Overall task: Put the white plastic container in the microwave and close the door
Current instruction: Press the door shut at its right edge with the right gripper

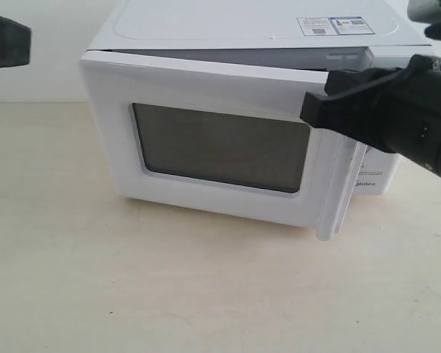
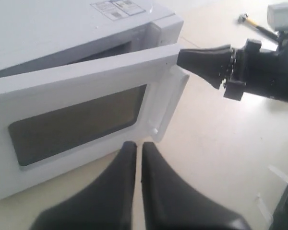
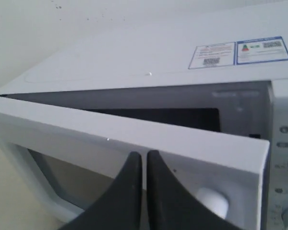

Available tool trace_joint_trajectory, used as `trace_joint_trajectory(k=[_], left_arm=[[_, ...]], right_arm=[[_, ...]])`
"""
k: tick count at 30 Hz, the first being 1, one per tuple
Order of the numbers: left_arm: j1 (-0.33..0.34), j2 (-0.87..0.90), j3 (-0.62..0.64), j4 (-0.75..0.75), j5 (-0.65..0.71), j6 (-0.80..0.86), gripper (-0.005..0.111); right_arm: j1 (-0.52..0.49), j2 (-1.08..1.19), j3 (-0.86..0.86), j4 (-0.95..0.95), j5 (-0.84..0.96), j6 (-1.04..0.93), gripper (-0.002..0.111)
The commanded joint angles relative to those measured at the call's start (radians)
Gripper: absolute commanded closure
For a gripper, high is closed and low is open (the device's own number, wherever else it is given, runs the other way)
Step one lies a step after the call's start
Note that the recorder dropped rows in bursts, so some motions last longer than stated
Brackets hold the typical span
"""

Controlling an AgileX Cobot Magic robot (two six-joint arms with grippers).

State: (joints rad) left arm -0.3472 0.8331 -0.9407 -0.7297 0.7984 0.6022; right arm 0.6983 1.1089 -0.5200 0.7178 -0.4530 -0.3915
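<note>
Exterior view: the white plastic container shows in none of my pictures. I judge it already sits inside the microwave (image 1: 242, 22), but I cannot confirm that.
Door: the door (image 1: 206, 95) is ajar, swung most of the way in. A narrow wedge of gap is left along its top edge on the handle side.
Done: probably the loading.
Left: pushing the door fully home until it latches.
Look of the door: white frame, dark window (image 1: 220, 147), vertical bar handle (image 1: 338, 187) at the free edge.
Microwave: white and boxy, with stickers (image 1: 334, 26) on top.
Right pincer: my right pincer (image 1: 312, 110) has its fingers pressed together and holds nothing. Its tip seems to touch the door's upper corner beside the handle.
Left pincer: my left pincer (image 2: 134, 146) is all but closed and empty, and hangs in front of the door, apart from it.
Tabletop: the pale tabletop (image 1: 169, 287) carries the microwave.
</note>
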Motion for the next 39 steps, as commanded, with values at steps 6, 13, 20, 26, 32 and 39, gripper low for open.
trace_joint_trajectory(k=[6, 13, 20, 26, 32, 39], left_arm=[[-0.003, -0.228, 0.191, 0.007, -0.072, -0.063, 0.102], [-0.003, -0.269, 0.244, 0.007, -0.072, -0.100, 0.102], [-0.003, -0.268, 0.247, 0.004, -0.082, -0.100, 0.102], [-0.003, -0.268, 0.247, 0.002, -0.090, -0.100, 0.102], [-0.003, -0.268, 0.247, 0.002, -0.098, -0.100, 0.102], [-0.003, -0.268, 0.247, 0.002, -0.096, -0.100, 0.102]], right_arm=[[0.000, -0.003, 0.058, -0.023, -0.077, 0.069, 0.108], [0.000, 0.058, 0.058, -0.023, -0.120, 0.074, 0.108], [0.000, 0.112, 0.058, -0.051, -0.186, 0.104, 0.108], [-0.002, 0.112, 0.058, -0.051, -0.250, 0.102, 0.108], [-0.002, 0.145, 0.046, -0.047, -0.262, 0.105, 0.108], [-0.002, 0.185, -0.001, -0.047, -0.268, 0.105, 0.108]])
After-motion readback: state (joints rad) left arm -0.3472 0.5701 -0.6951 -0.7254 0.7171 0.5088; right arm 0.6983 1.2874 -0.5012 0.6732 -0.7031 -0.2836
